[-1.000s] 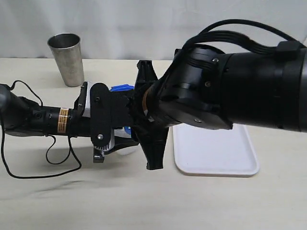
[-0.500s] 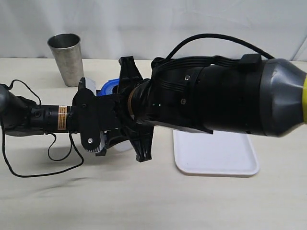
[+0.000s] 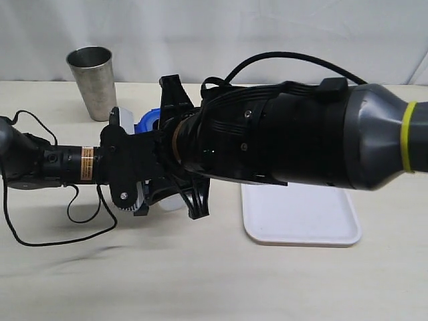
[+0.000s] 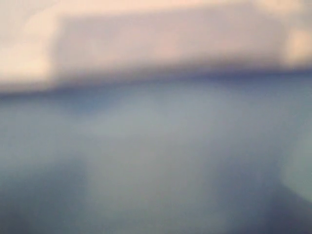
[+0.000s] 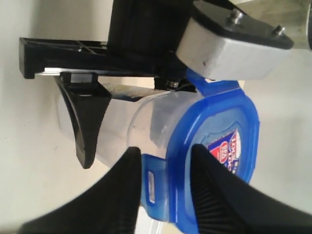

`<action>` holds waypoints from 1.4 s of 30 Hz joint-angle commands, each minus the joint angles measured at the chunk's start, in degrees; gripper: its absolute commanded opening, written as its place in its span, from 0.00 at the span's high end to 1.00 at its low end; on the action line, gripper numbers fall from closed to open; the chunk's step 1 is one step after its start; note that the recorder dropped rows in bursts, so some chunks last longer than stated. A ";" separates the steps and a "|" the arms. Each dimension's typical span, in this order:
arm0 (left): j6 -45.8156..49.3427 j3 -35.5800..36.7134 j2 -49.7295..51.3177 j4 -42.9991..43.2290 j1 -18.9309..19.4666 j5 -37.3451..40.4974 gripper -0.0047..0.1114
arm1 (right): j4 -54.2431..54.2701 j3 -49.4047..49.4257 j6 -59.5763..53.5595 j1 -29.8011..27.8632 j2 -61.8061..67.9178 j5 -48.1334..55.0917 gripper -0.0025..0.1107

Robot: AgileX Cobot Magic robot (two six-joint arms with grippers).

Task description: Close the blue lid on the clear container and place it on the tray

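Note:
The clear container [image 5: 141, 119] wears the blue lid [image 5: 222, 124], sticker showing. In the right wrist view my right gripper [image 5: 168, 187] has one finger against a side flap and the other on the lid's top, pinching the lid's edge. My left gripper [image 3: 155, 175] holds the container: one black finger [image 5: 87, 122] lies against its wall, the other is hidden. In the exterior view only a bit of the lid [image 3: 148, 122] and of the container [image 3: 171, 201] shows past the arms. The left wrist view is a blue-grey blur. The white tray [image 3: 301, 217] lies to the right.
A steel cup [image 3: 93, 80] stands at the back left. A black cable [image 3: 40, 234] loops on the table under the left arm. The bulky right arm [image 3: 301, 140] hangs over the tray's far half.
The right arm has slid left and drawn back a little, bringing its gripper onto the lid. The left arm with the container has hardly moved.

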 commanded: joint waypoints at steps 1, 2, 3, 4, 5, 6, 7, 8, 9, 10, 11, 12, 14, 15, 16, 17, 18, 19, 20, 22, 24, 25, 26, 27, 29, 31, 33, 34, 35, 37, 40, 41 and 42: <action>1.55 0.11 -0.40 4.18 -0.76 -3.12 0.96 | 1.92 2.37 3.40 -0.58 5.85 5.56 0.74; 1.55 0.11 -0.40 4.28 -0.76 -3.12 0.96 | 1.92 2.37 3.78 -0.58 6.14 5.56 0.74; 1.45 0.11 -0.40 4.28 -0.76 -3.12 0.96 | 1.92 2.37 3.95 -0.58 6.44 5.56 0.74; 1.45 0.11 -0.40 4.43 -0.76 -3.12 0.96 | 1.92 2.37 4.20 -0.58 6.56 5.56 0.74; 1.45 0.11 -0.40 4.43 -0.76 -3.12 0.96 | 1.92 2.37 4.20 -0.58 6.80 5.56 0.74; 1.45 0.11 -0.40 4.43 -0.76 -3.12 0.96 | 1.92 2.37 4.20 -0.58 6.78 5.67 0.74; 1.45 0.11 -0.40 4.43 -0.76 -3.12 0.96 | 1.92 2.37 4.20 -0.58 6.78 5.98 0.74; 1.45 0.11 -0.40 4.43 -0.76 -3.12 0.96 | 1.92 2.37 4.20 -0.58 6.48 6.24 0.74; 1.55 0.11 -0.40 3.92 -0.76 -3.12 0.96 | 2.14 2.37 4.20 -0.58 6.08 6.41 0.74; 1.79 0.11 -0.40 3.55 -0.76 -3.12 0.96 | 2.83 2.37 4.20 -0.58 5.55 6.50 0.73; 2.23 0.11 -0.40 2.81 -0.76 -3.12 0.96 | 3.86 2.37 4.20 -0.58 4.89 6.50 0.71; 2.23 0.11 -0.40 1.88 -0.76 -3.12 0.96 | 5.33 2.37 4.20 -0.58 4.00 6.50 0.68; 4.21 0.11 -0.40 0.37 -0.76 -3.12 0.96 | 7.95 2.37 4.20 -0.58 2.24 6.64 0.61; 6.73 0.11 -0.40 0.35 -0.76 -3.12 0.96 | 8.92 2.37 3.96 -0.58 1.14 6.79 0.58; 10.00 0.11 -0.40 0.22 -0.76 -3.12 0.96 | 9.55 2.37 3.69 -0.58 -0.03 7.10 0.55; 13.51 0.11 -0.40 -0.08 -0.76 -3.12 0.96 | 10.55 2.37 3.25 -0.58 -1.31 7.31 0.52; 16.90 0.11 -0.40 -0.63 -0.76 -3.12 0.96 | 11.77 2.37 2.14 -0.58 -2.65 7.56 0.50; 20.01 0.11 -0.40 -0.75 -0.76 -3.12 0.96 | 12.84 2.37 0.99 -0.58 -3.74 7.81 0.49; 24.03 0.11 -0.40 -1.16 -0.76 -3.12 0.96 | 14.00 2.37 0.26 -0.58 -5.14 8.47 0.50; 27.24 0.11 -0.40 -1.10 -0.76 -3.12 0.96 | 15.94 2.26 -0.07 -0.58 -7.78 8.91 0.50; 27.64 0.11 -0.40 -1.10 -0.76 -3.12 0.96 | 18.79 1.87 0.15 -0.82 -10.68 8.32 0.50; 27.64 0.11 -0.40 -0.98 -0.76 -3.12 0.96 | 20.21 1.57 0.33 -0.92 -11.72 7.93 0.50; 27.64 0.11 -0.40 -0.98 -0.76 -3.12 0.96 | 22.43 0.91 0.11 -1.33 -12.86 7.80 0.50; 27.64 0.11 -0.40 -0.98 -0.76 -3.12 0.96 | 25.00 0.04 -0.85 -1.88 -13.86 7.69 0.50; 27.64 0.11 -0.40 -0.53 -0.76 -3.12 0.96 | 30.25 -2.44 -3.24 -3.64 -14.38 9.04 0.50; 27.64 0.11 -0.40 -0.41 -0.76 -3.12 0.96 | 36.97 -5.14 -7.42 -5.99 -14.20 11.86 0.50; 27.64 0.11 -0.40 -0.31 -0.76 -3.12 0.96 | 44.71 -8.45 -13.26 -8.76 -12.94 16.38 0.54; 27.64 0.11 -0.40 -0.31 -0.76 -3.12 0.96 | 48.50 -10.09 -16.36 -10.05 -12.10 18.83 0.56; 27.64 0.11 -0.40 -0.31 -0.76 -3.12 0.96 | 51.70 -11.64 -19.30 -11.16 -11.12 20.81 0.57; 27.64 0.11 -0.40 0.25 -0.76 -3.12 0.96 | 54.48 -13.94 -22.93 -12.56 -9.26 22.36 0.57; 27.64 0.11 -0.40 2.13 -0.76 -3.12 0.96 | 53.07 -17.33 -23.32 -12.93 -5.68 22.98 0.57; 27.64 0.11 -0.40 2.57 -0.76 -3.12 0.96 | 52.66 -18.95 -22.97 -12.93 -4.09 24.28 0.57; 27.64 0.11 -0.40 2.57 -0.76 -3.12 0.96 | 52.66 -20.50 -22.69 -12.93 -2.72 25.65 0.57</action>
